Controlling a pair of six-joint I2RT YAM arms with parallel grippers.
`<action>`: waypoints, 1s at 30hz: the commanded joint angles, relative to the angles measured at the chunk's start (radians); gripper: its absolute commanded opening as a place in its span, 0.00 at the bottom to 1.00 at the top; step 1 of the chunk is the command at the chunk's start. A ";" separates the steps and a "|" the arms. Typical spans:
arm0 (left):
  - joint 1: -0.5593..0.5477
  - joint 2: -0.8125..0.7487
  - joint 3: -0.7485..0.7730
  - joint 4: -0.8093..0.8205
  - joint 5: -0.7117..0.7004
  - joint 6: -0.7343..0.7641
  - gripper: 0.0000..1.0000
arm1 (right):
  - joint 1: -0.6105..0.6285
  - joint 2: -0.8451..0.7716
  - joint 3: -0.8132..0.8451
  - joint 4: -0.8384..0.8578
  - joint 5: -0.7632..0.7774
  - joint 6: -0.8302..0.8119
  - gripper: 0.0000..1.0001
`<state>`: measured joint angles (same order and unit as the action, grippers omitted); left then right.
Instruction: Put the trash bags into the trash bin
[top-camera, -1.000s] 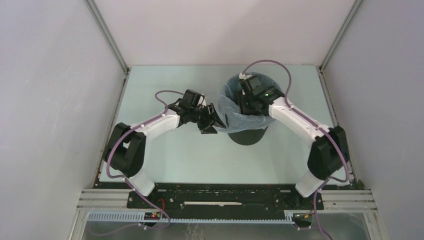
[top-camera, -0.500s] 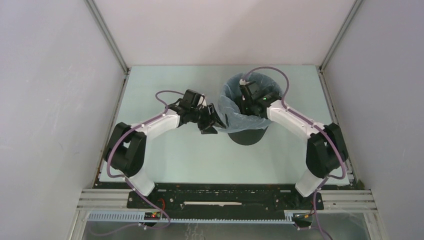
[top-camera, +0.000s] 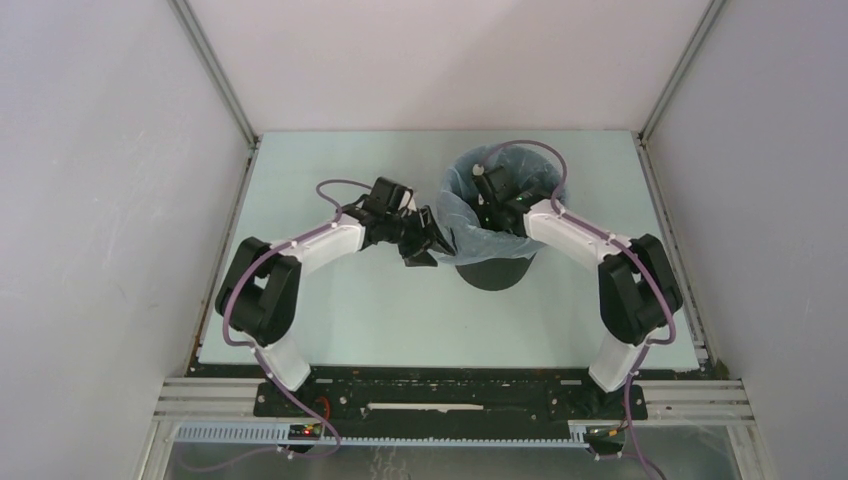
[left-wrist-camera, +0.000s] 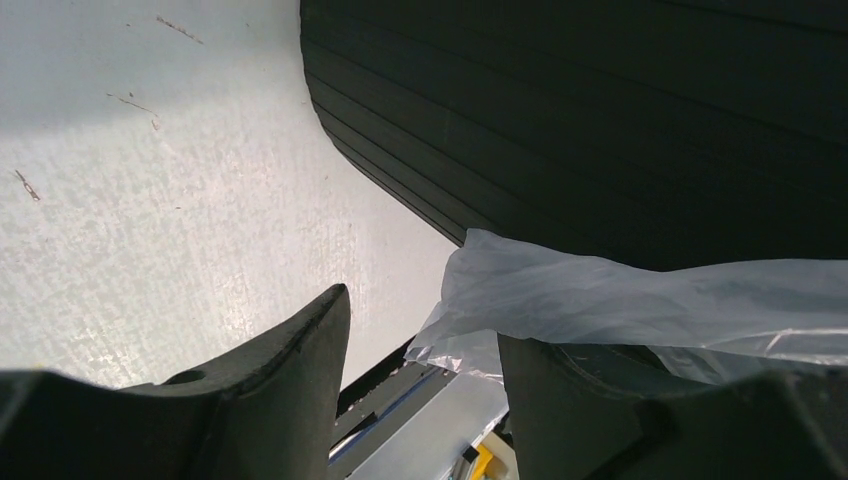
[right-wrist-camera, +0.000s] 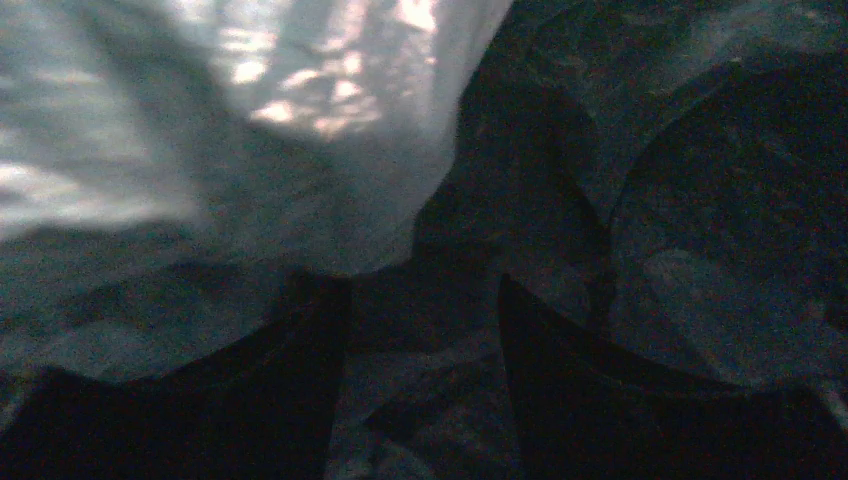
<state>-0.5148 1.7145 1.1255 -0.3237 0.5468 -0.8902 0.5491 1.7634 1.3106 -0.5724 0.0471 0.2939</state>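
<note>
Grey walls are closing in a pale green desk (top-camera: 330, 300), and the black bin (top-camera: 495, 272) is standing upright near its middle. The pale blue bag (top-camera: 455, 215) is already sitting inside the bin, its wrinkled, see-through film lining the walls and spilling over the rim on the left side. Your left gripper (left-wrist-camera: 422, 318) is hovering just beside the bin's left wall, released, with that loose flap lying on the bin side of it and brushing one finger. The flap is running crosswise to the fingers, so this arm looks the nearer one for tucking it. Your right gripper (right-wrist-camera: 425, 300) is reaching down inside the bag, fingers apart and, as far as the dim view is showing, pinching nothing.
</note>
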 joint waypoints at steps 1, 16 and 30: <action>-0.003 0.000 0.049 0.010 0.019 -0.005 0.61 | -0.008 -0.135 0.031 0.001 -0.010 0.012 0.66; -0.002 0.025 0.038 0.064 0.028 -0.045 0.61 | 0.002 0.009 -0.031 0.071 -0.007 0.026 0.66; -0.002 -0.012 0.028 0.056 0.016 -0.024 0.63 | 0.001 -0.166 0.050 -0.003 0.019 0.006 0.71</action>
<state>-0.5148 1.7470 1.1263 -0.2916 0.5560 -0.9176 0.5503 1.7298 1.2724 -0.5446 0.0475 0.3000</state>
